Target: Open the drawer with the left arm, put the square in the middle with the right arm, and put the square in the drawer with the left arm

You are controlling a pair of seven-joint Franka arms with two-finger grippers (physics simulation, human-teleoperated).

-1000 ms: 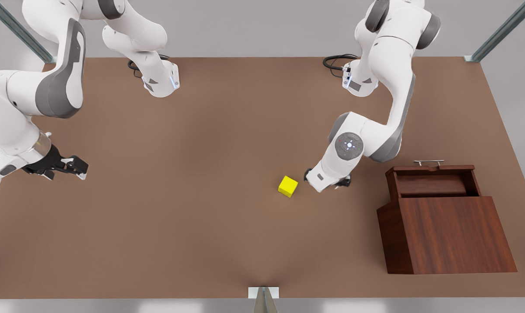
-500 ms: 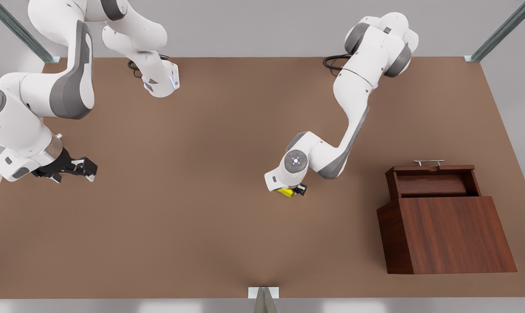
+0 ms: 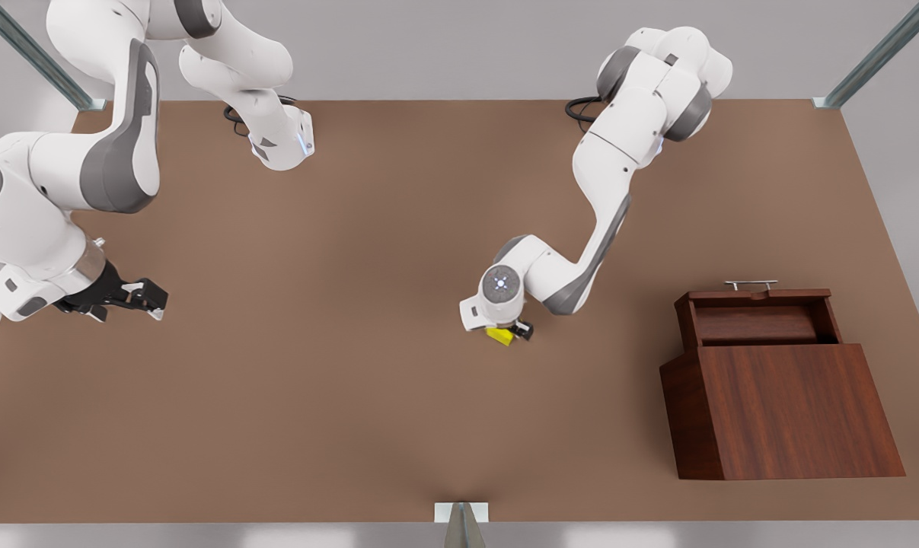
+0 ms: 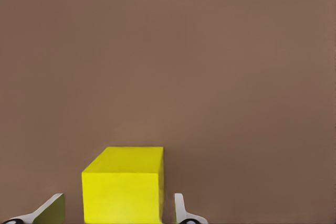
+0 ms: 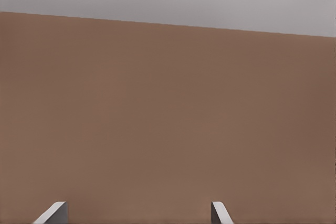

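- Left tool (image 3: 509,332) down at table (image 3: 352,396) level near the middle of the surface, straddling the square (image 3: 499,336); matched to the left wrist view by the yellow cube seen between its fingertips (image 4: 180,211).
- In that wrist view, a gap visible on each side of the square (image 4: 124,184): fingers spread, not yet closed on it. Judged: positioned for a grasp, pinch pending.
- Square resting flat on the table, well apart from the drawer (image 3: 760,318). Lying mid-table suits the handover spot named in the task, so the middle placement reads as done.
- Drawer pulled out of the wooden box (image 3: 786,407) at the front view's right, tray open to above, silver handle (image 3: 751,285) at its far end. Opening step judged complete; the open tray leaves room for a drop from above.
- Right tool (image 3: 143,297) at the front view's left edge of the table, well apart from the square, fingertips (image 5: 52,212) parted with nothing between them. Arm waiting, parked clear of the left arm's path.
- Square: bright yellow, plain unmarked faces, crisp edges, lit top slightly paler than the side. Narrower than the finger gap.
- Judged handling: rigid and flat-sided, so a parallel pinch on opposite faces should hold well; an off-centre closure could rotate or nudge it along the table.
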